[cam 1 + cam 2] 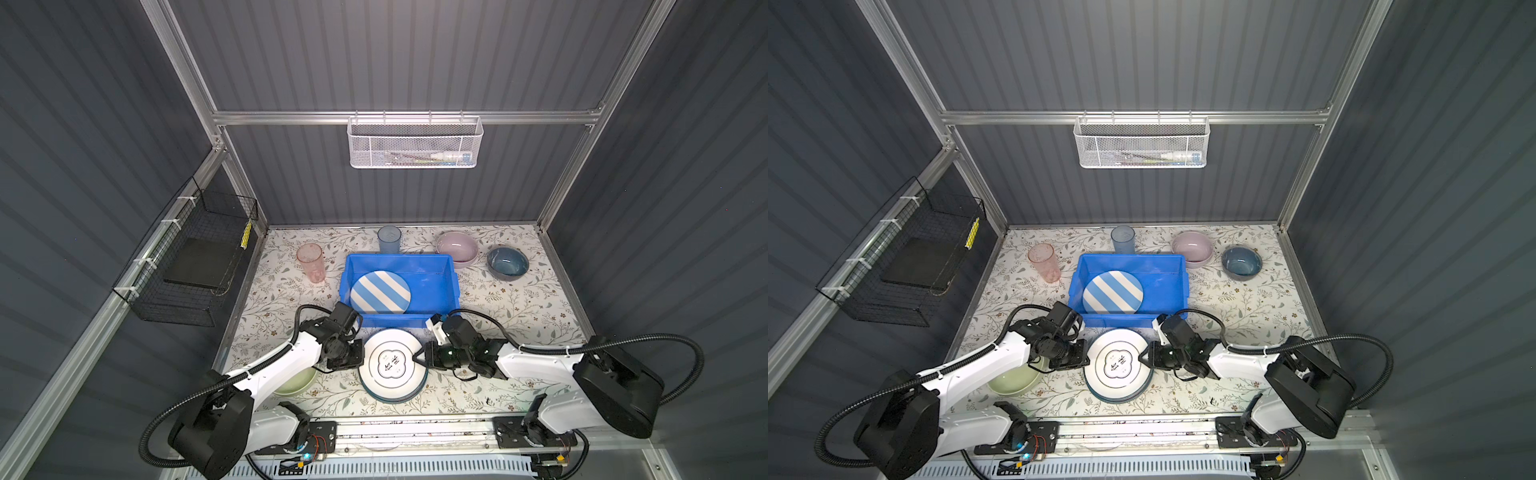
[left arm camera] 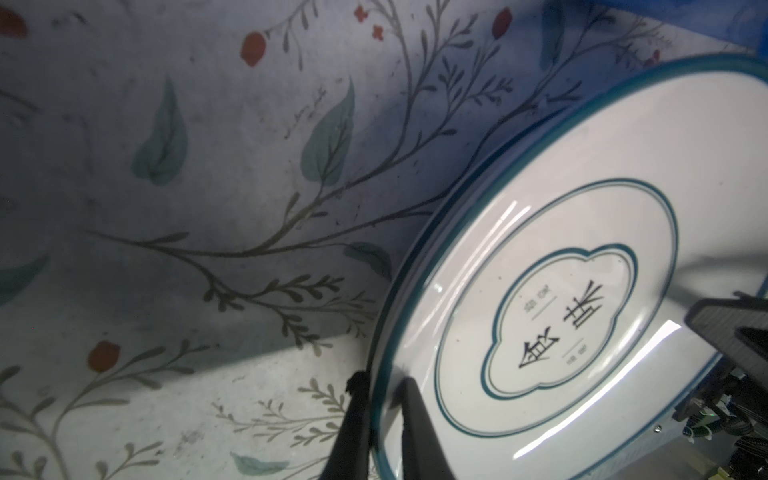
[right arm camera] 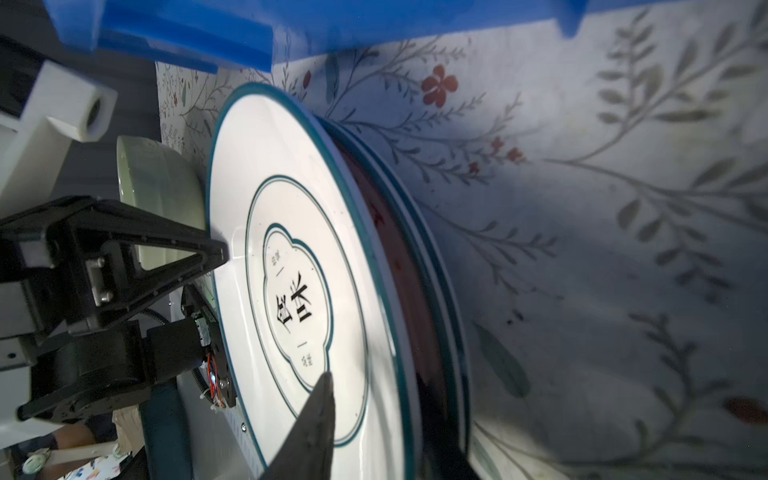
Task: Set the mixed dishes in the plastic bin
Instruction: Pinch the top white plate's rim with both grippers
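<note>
Both top views look down from high above the emblem plate (image 1: 390,361), sharing the whole desk (image 1: 519,299). Wrist cameras face it closely from opposite sides.

Plate stack (image 1: 392,365) lies before the bin (image 1: 432,291) (one plate (image 1: 380,291) inside).

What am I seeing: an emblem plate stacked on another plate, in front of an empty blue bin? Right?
Not empty: the blue bin holds a blue-white striped plate, as both top views show. The emblem plate does lie stacked on another plate before it.
</note>
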Motion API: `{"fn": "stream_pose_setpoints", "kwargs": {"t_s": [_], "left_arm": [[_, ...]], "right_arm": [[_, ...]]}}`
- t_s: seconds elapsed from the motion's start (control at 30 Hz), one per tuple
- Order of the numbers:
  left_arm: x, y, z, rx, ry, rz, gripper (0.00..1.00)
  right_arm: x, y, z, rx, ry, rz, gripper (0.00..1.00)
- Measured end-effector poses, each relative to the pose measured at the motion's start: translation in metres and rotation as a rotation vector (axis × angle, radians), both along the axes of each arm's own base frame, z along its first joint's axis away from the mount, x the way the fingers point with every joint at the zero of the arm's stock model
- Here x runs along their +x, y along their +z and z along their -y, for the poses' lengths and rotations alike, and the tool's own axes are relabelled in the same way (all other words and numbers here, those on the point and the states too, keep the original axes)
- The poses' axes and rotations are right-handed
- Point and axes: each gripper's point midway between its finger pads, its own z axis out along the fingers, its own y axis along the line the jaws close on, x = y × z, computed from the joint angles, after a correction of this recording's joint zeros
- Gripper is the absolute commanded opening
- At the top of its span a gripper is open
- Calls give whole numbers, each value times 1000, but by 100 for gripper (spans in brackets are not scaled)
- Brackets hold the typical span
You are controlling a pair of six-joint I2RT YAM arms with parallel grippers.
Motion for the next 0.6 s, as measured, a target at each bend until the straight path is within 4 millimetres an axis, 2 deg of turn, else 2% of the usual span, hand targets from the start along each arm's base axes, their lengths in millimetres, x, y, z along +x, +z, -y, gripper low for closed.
{"fn": "stream_pose_setpoints", "kwargs": {"t_s": [0.23, 0.43, 0.47, 0.5, 0.53, 0.6], "left_arm": [[3, 0, 4, -20, -3, 14, 4], [6, 1, 6, -28, -3, 30, 10], [6, 1, 5, -26, -3, 32, 11], [6, 1, 5, -23, -3, 33, 15], [5, 2, 4, -20, -3, 35, 23], [4, 1, 4, -13, -7, 34, 29]], "right_arm": [[-4, 2, -2, 18, 16, -6, 22], [-5, 11, 2, -18, 25, -1, 15], [-5, 14, 1, -20, 25, 2, 14], [-5, 15, 1, -23, 26, 2, 13], [-4, 16, 1, -26, 25, 1, 12], [-4, 19, 0, -22, 29, -4, 9]]}}
